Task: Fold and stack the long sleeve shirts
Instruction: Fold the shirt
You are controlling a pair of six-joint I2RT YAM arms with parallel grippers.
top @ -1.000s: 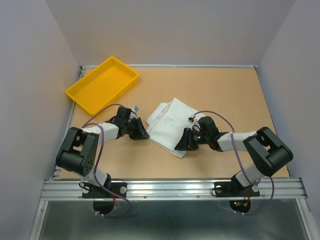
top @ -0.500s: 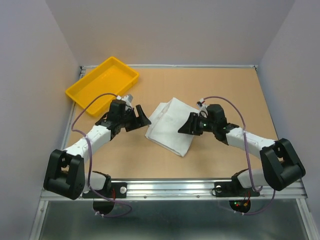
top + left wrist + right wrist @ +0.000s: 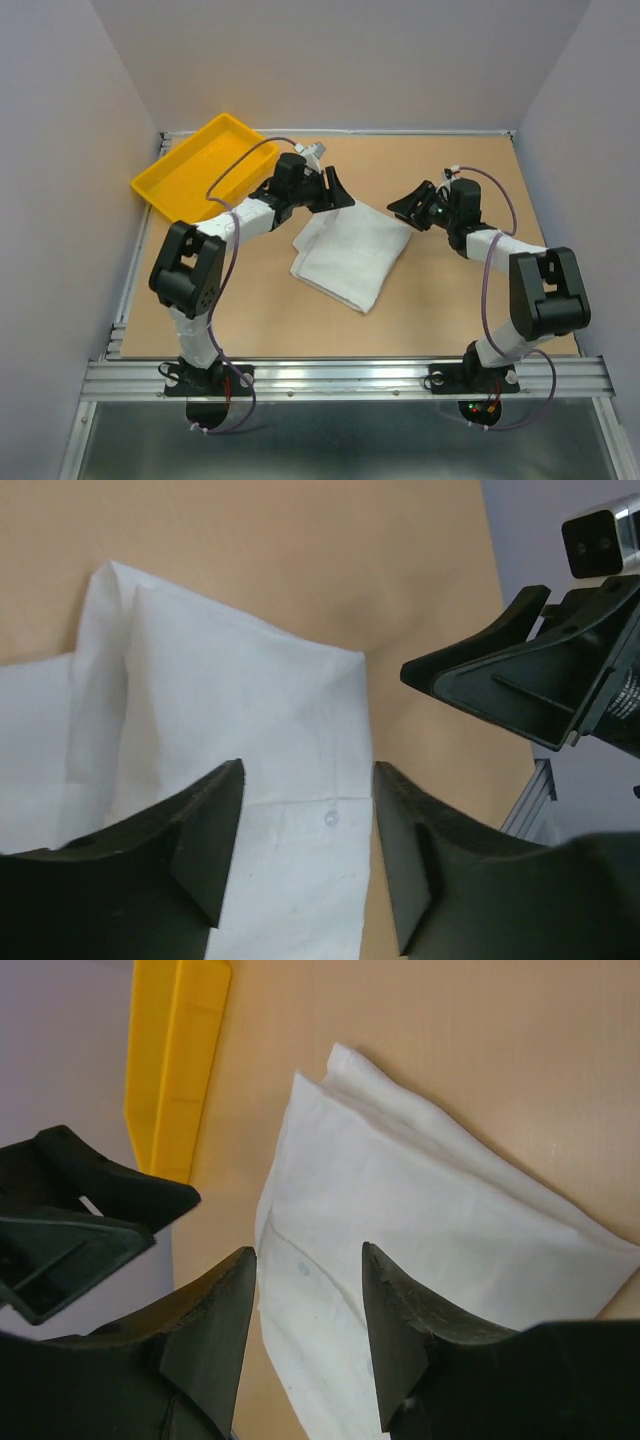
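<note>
Though invisible overhead, button (image 3: 330, 819) on shirt (image 3: 250, 710)

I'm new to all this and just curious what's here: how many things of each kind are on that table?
White folded shirt: 1
Yellow tray: 1
Robot arms: 2
Total: 4

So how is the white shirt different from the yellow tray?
The shirt is white and the tray is yellow. The shirt is soft cloth, folded into a flat bundle, while the tray is stiff and has raised walls. The shirt lies in the middle of the table, and the tray sits at its far left corner. Both rest on the table, turned at a slant to its edges.
</note>
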